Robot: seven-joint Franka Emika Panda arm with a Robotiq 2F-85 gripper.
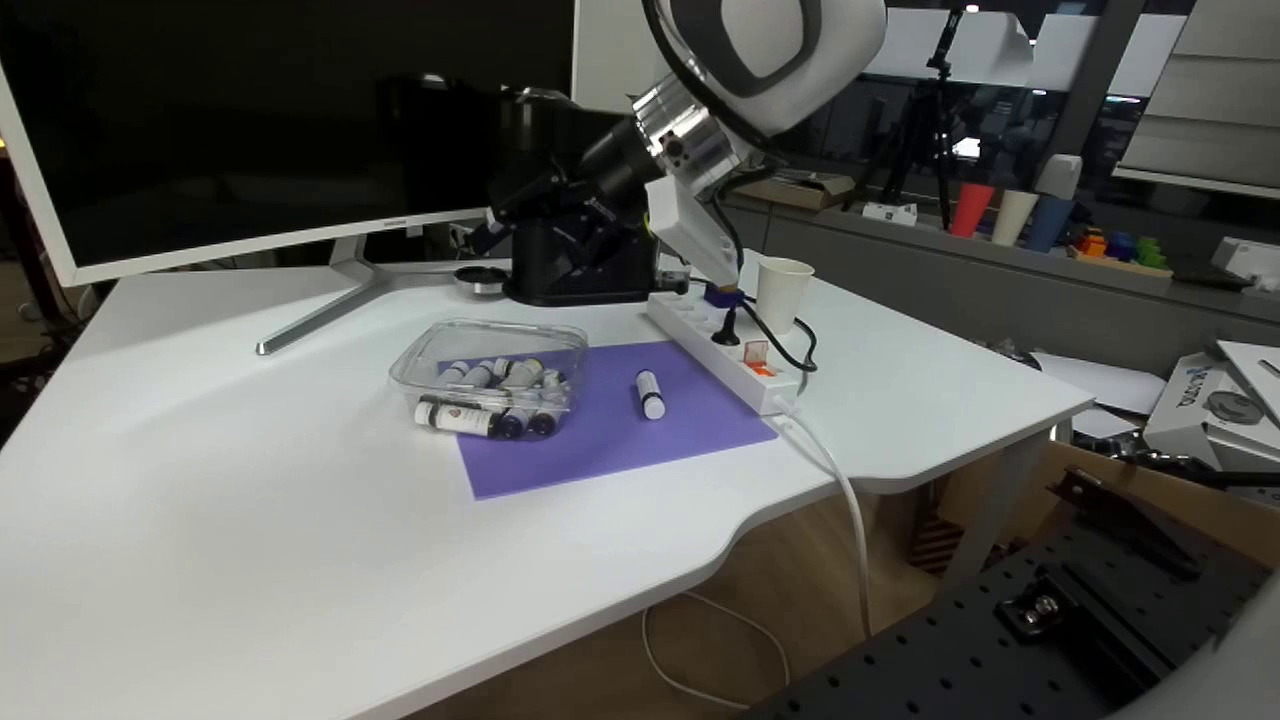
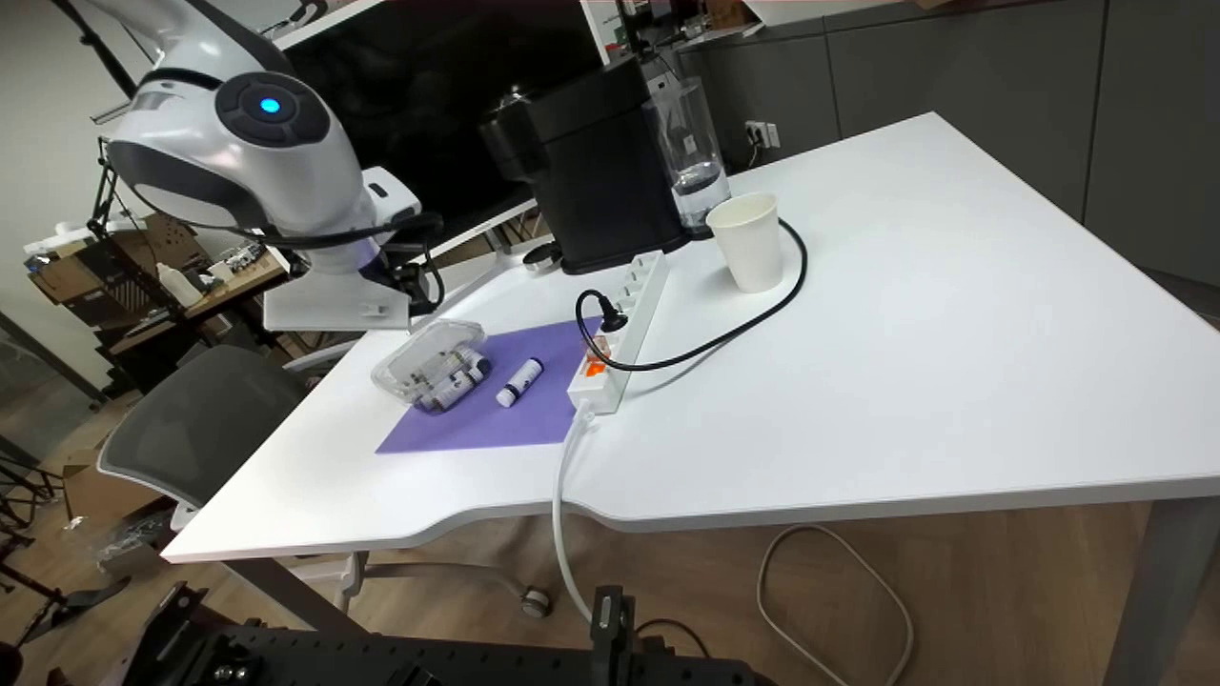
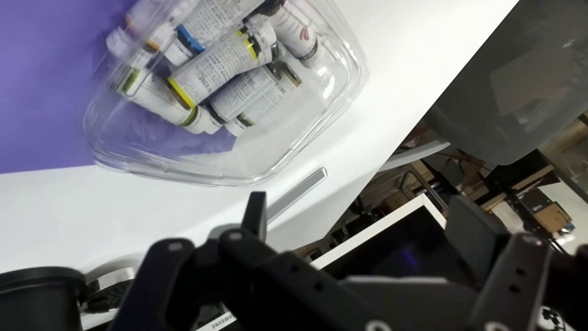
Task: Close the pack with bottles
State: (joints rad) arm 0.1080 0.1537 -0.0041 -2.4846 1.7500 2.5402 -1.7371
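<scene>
The pack is a clear plastic tray [image 1: 450, 345] with its top open; it also shows in an exterior view [image 2: 434, 345] and in the wrist view [image 3: 317, 115]. It sits partly on the purple mat. Several small white bottles [image 1: 465, 418] with dark caps lie in it, also seen in the wrist view [image 3: 216, 71]. A single bottle [image 1: 650, 393] lies on the mat beside the tray, also in an exterior view [image 2: 519, 382]. My gripper [image 3: 365, 220] is open and empty, raised above the table behind the tray, its fingers pointing toward the monitor.
The purple mat [image 1: 620, 440] lies under the tray. A white power strip [image 1: 720, 350] with a black plug and cable, a paper cup [image 1: 783, 290] and a black machine [image 2: 610, 171] stand nearby. A large monitor [image 1: 250, 120] on a metal stand [image 1: 320, 320] is at the back.
</scene>
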